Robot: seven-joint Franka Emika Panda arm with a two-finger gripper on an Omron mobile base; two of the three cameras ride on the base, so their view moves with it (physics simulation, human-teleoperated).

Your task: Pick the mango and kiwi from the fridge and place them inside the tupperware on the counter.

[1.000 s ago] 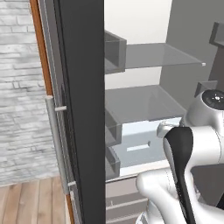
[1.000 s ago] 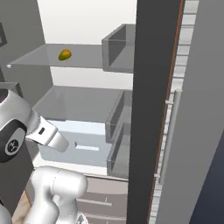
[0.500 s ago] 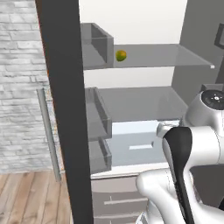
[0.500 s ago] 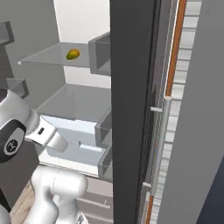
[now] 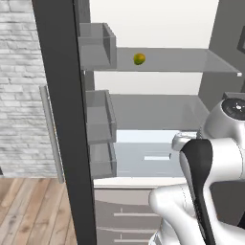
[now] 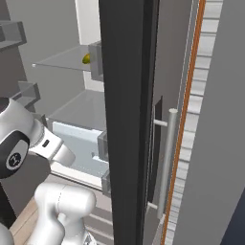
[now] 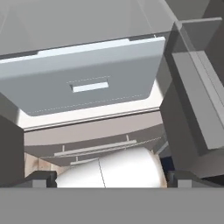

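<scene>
In front of the open fridge, listed near to far:

Arm: white, folded close to the base at the near right of the left base view; elbow raised, forearm angled down toward the lower shelves. No reach toward the fruit is under way, as far as can be judged.

Gripper (image 7: 111, 177): two dark finger tips (image 7: 39, 178) stand at the bottom of the hand view, set wide, nothing between them; jaws apart and empty. The hand looks at the pale drawer front and the bottom drawers beneath it.

Fridge (image 5: 158, 112): doors swung open, pale interior exposed. Left door (image 5: 62, 119) stands edge-on at the near left of the left base view, grey door bins (image 5: 98, 45) on its inner face. Right door (image 6: 127, 119) stands edge-on in the middle of the right base view, silver bar handle (image 6: 167, 158) on its outer side.

Pale drawer (image 7: 87, 83): mid-height, shut, small slot handle at its centre.

Mango (image 5: 139, 59): small orange-yellow fruit, alone on the upper glass shelf (image 5: 182, 60), midway back, left of centre, just beside the top door bin. In the right base view it peeks out beside the right door's edge (image 6: 86, 59).

Kiwi: location cannot be told.

Progress: fridge opened; mango untouched on its shelf. Judged left to do: both picks, both carries to the tupperware on the counter.
</scene>
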